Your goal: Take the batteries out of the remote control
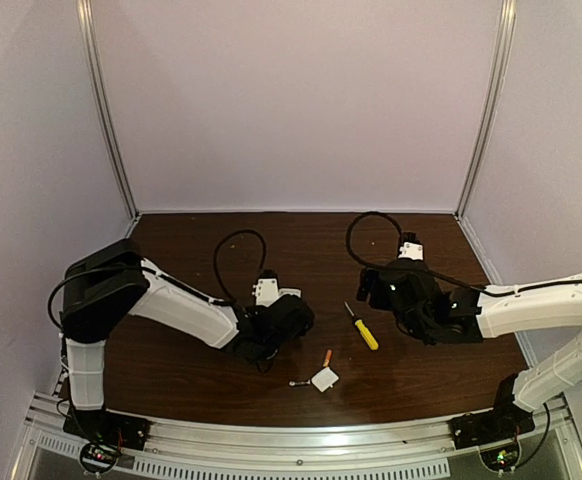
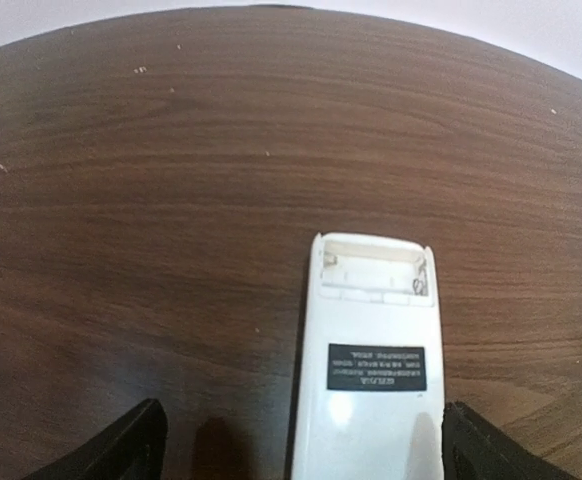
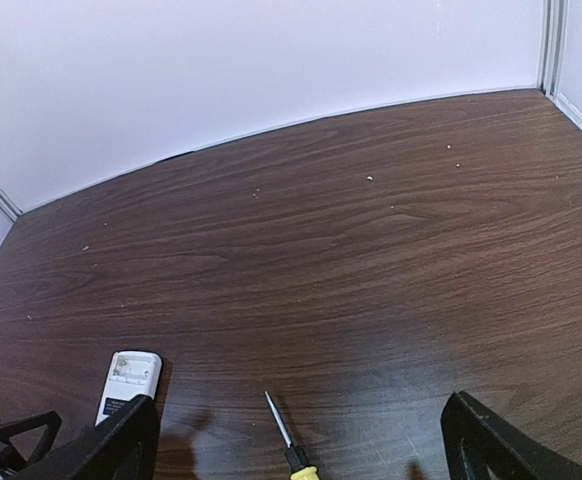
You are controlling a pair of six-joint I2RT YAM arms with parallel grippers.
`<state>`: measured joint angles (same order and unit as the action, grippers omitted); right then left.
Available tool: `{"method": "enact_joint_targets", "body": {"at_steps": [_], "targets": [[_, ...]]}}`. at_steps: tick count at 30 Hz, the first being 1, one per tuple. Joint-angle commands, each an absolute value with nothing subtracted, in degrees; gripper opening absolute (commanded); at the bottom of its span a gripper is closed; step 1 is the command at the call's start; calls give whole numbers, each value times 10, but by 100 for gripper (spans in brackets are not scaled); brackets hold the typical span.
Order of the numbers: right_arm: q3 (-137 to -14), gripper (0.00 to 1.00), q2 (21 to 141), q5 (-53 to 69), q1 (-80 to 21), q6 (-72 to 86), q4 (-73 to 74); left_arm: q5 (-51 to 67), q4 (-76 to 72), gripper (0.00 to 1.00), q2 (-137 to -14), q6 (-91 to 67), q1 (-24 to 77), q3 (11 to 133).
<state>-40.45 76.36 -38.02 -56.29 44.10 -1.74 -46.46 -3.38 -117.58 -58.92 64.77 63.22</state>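
Observation:
The remote control (image 2: 371, 370) lies white back up on the table, with its dark label patch showing. Its battery bay (image 2: 373, 268) at the far end is uncovered and looks empty. My left gripper (image 2: 303, 406) is open, and the remote lies between the fingers, close to the right one. The remote also shows in the right wrist view (image 3: 128, 382). One orange battery (image 1: 327, 357) lies on the table near the white square cover (image 1: 324, 379). My right gripper (image 3: 301, 400) is open and empty above the tip of the yellow-handled screwdriver (image 3: 283, 428).
The screwdriver (image 1: 363, 328) lies between the two arms. A slim grey piece (image 1: 297, 383) lies left of the cover. White walls enclose the dark wooden table (image 1: 301, 240) at the back and sides.

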Motion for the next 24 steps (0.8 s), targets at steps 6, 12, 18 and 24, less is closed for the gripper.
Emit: {"method": "enact_joint_targets", "body": {"at_steps": [6,12,18,24], "targets": [[-386,100,762,-394,-567,401,-55,-593,10,97,-1024,-462,649,564],[-361,100,741,-409,-566,353,-96,-636,-25,97,-913,-342,610,498],[-323,100,709,-394,-566,304,-155,-574,-211,97,-781,-154,537,380],[-288,100,699,-361,-566,267,-223,-508,-241,97,-674,-74,446,314]]}}
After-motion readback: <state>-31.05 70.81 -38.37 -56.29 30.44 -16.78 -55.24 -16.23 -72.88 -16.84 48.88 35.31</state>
